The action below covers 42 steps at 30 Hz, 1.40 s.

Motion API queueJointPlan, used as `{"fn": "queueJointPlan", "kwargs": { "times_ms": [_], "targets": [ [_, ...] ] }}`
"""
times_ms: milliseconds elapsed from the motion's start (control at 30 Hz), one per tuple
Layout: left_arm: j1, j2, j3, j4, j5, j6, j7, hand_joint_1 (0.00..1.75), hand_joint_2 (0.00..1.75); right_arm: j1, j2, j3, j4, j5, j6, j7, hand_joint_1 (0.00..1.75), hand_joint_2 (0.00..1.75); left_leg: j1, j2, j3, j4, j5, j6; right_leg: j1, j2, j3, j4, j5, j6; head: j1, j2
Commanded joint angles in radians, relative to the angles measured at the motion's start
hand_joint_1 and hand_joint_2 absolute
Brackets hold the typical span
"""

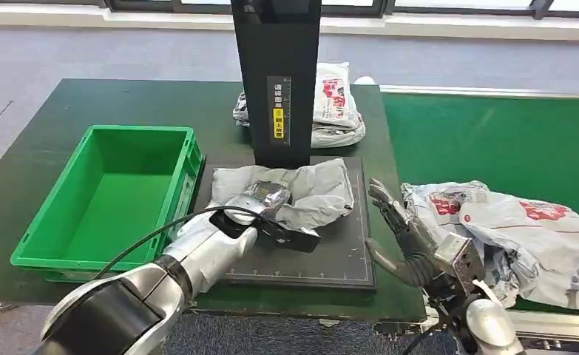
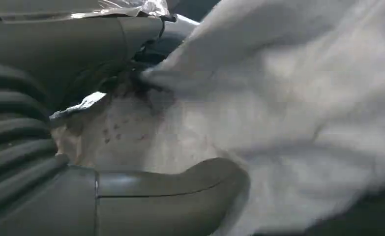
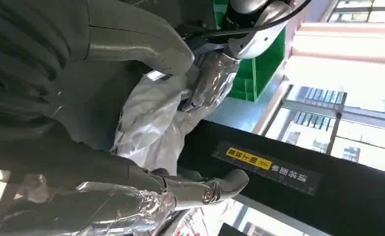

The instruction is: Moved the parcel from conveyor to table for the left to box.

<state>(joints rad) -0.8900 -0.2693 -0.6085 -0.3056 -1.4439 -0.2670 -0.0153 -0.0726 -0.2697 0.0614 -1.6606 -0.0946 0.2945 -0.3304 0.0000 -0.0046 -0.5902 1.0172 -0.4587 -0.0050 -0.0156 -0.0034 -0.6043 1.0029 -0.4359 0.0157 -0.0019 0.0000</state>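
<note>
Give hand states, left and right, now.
Left hand: gripping the grey parcel on the black pad.
Right hand: open, holding nothing.

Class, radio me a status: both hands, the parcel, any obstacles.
Left hand grips grey parcel on black pad. Right hand open, beside the pad. Green box empty; black post right behind parcel.

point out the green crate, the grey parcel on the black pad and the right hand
green crate [image 1: 64,251], head view, near rim
grey parcel [image 1: 319,188], head view, crumpled top surface
right hand [image 1: 408,237], head view, middle of the hand
</note>
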Motion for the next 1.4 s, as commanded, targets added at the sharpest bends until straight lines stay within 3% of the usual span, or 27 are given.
{"fn": "queueJointPlan", "kwargs": {
  "times_ms": [33, 200, 367, 467, 600, 733, 800, 900, 1067, 1267, 1300, 1400],
  "targets": [
    [0.028, 0.049, -0.066, 0.07, -0.017, 0.004, 0.025, 1.75, 1.75, -0.057, 0.035, 0.033, 0.061, -0.009, 0.004, 0.004, 0.0, 1.75, 0.0, 0.005, 0.005, -0.003, 0.0, -0.001, 0.0, 0.005, 0.003, -0.003, 0.001, -0.001, 0.0, 0.0],
    [0.03, 0.075, -0.06, 0.063, -0.025, 0.075, 0.082, 1.75, 1.75, -0.055, 0.045, 0.031, 0.043, -0.01, -0.001, 0.01, 0.0, 1.75, 0.0, 0.005, 0.005, -0.002, 0.0, -0.001, 0.0, 0.005, 0.004, -0.002, 0.001, -0.001, 0.0, 0.0],
    [0.006, 0.091, 0.041, -0.023, 0.023, 0.402, 0.138, 1.75, 1.75, 0.013, 0.032, -0.012, 0.0, 0.013, -0.035, 0.042, 0.0, 1.75, 0.001, 0.005, 0.006, -0.003, 0.0, -0.001, 0.001, 0.005, 0.004, -0.003, 0.002, -0.002, 0.0, 0.0],
    [0.035, 0.116, 0.127, -0.229, 0.079, 0.66, 0.115, 1.75, 1.75, 0.069, 0.021, -0.059, 0.001, 0.043, -0.064, 0.06, 0.0, 1.75, 0.002, 0.0, 0.001, 0.0, 0.001, -0.001, 0.002, 0.0, 0.001, -0.001, 0.001, -0.001, 0.0, 0.0],
    [0.166, 0.203, 0.191, -0.718, 0.126, 0.651, 0.118, 1.75, 1.75, 0.168, 0.025, -0.13, -0.056, 0.042, -0.065, 0.057, 0.0, 1.75, 0.001, -0.004, 0.001, -0.001, 0.002, -0.001, 0.001, -0.005, 0.001, 0.0, 0.0, -0.001, 0.0, 0.0],
    [0.243, 0.241, 0.292, -0.956, 0.133, 0.858, 0.119, 1.75, 1.75, 0.236, 0.061, -0.16, -0.11, 0.073, -0.086, 0.061, 0.0, 1.75, 0.001, 0.001, 0.004, -0.002, -0.001, -0.001, 0.001, 0.0, 0.003, -0.002, -0.001, -0.002, 0.0, 0.0],
    [0.26, 0.26, 0.314, -1.006, 0.148, 0.841, 0.102, 1.75, 1.75, 0.247, 0.065, -0.159, -0.119, 0.079, -0.088, 0.06, 0.0, 1.75, 0.001, 0.003, 0.004, -0.002, -0.002, -0.002, 0.001, 0.002, 0.002, -0.001, -0.001, -0.002, 0.0, 0.0],
    [0.29, 0.271, 0.387, -1.071, 0.112, 0.952, 0.116, 1.75, 1.75, 0.228, 0.078, -0.163, -0.103, 0.092, -0.095, 0.066, 0.0, 1.75, 0.001, 0.004, 0.003, -0.002, -0.002, -0.001, 0.001, 0.004, 0.001, -0.001, -0.001, -0.003, 0.0, 0.0],
    [0.351, 0.297, 0.619, -1.179, -0.006, 0.942, 0.152, 1.75, 1.75, 0.218, 0.061, -0.179, -0.082, 0.1, -0.096, 0.071, 0.0, 1.75, 0.001, 0.009, 0.004, -0.003, -0.002, -0.001, 0.001, 0.008, 0.0, -0.002, 0.0, -0.003, 0.0, 0.0],
    [0.345, 0.296, 0.675, -1.142, -0.084, 0.894, 0.181, 1.75, 1.75, 0.231, 0.065, -0.194, -0.096, 0.099, -0.087, 0.072, 0.0, 1.75, 0.001, 0.005, 0.004, -0.003, -0.001, -0.001, 0.001, 0.004, 0.001, -0.002, -0.001, -0.003, 0.0, 0.0],
    [0.341, 0.308, 0.693, -1.118, -0.117, 0.858, 0.205, 1.75, 1.75, 0.23, 0.062, -0.197, -0.096, 0.098, -0.086, 0.073, 0.0, 1.75, 0.001, 0.004, 0.004, -0.002, -0.001, -0.001, 0.001, 0.003, 0.001, -0.001, -0.002, -0.002, 0.0, 0.0],
    [0.31, 0.43, 0.646, -0.95, -0.127, 0.789, 0.336, 1.75, 1.75, 0.227, 0.029, -0.207, -0.08, 0.088, -0.072, 0.077, 0.0, 1.75, 0.0, 0.005, 0.006, -0.004, -0.001, -0.001, 0.0, 0.004, 0.003, -0.002, -0.002, -0.003, 0.0, 0.0]
  ]
}}
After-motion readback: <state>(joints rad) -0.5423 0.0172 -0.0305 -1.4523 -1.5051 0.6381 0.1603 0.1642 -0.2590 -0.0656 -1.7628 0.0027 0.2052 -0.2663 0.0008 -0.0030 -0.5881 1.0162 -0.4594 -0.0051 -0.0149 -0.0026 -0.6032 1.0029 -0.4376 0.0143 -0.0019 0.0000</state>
